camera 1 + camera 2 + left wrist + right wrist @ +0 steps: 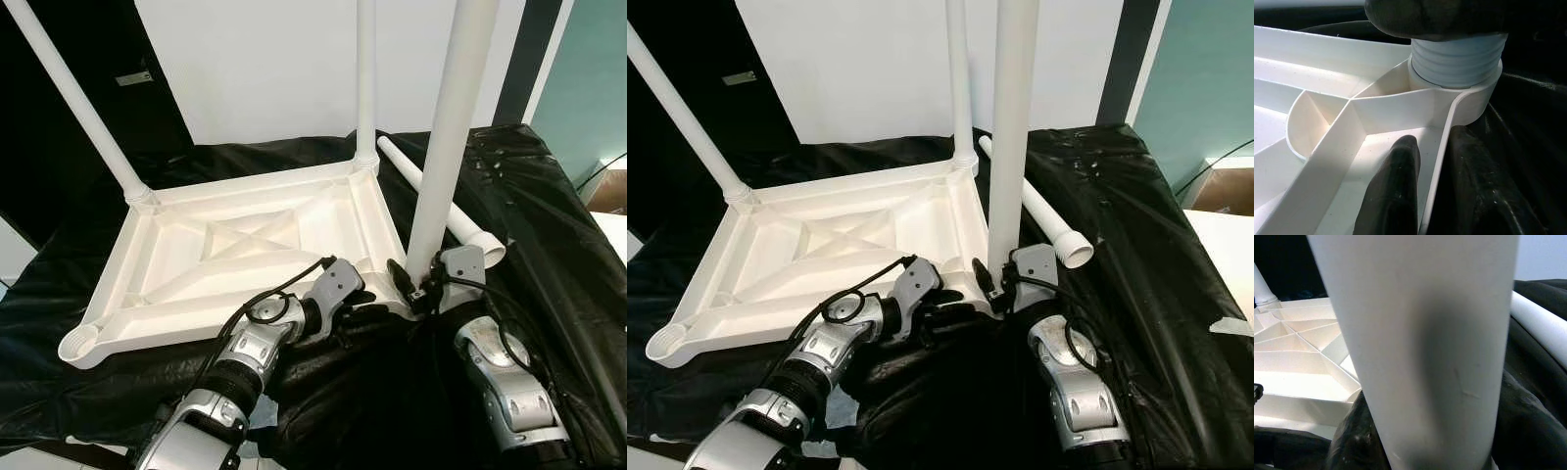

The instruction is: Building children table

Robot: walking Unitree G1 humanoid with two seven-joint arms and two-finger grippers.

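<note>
A white plastic table top (245,245) lies upside down on a black sheet. Legs stand in its far left corner (78,98) and far right corner (365,78). A third leg (451,127) stands upright in the near right corner socket, its ribbed thread (1457,63) showing above the socket rim. My right gripper (419,289) is shut on this leg near its base. My left gripper (367,308) pinches the table's near rim beside that socket, one finger (1393,196) inside the wall and the other outside.
A fourth leg (431,191) lies loose on the black sheet to the right of the table top. The near left corner socket (80,345) stands open. The black sheet (549,225) is crumpled, and a white wall rises behind.
</note>
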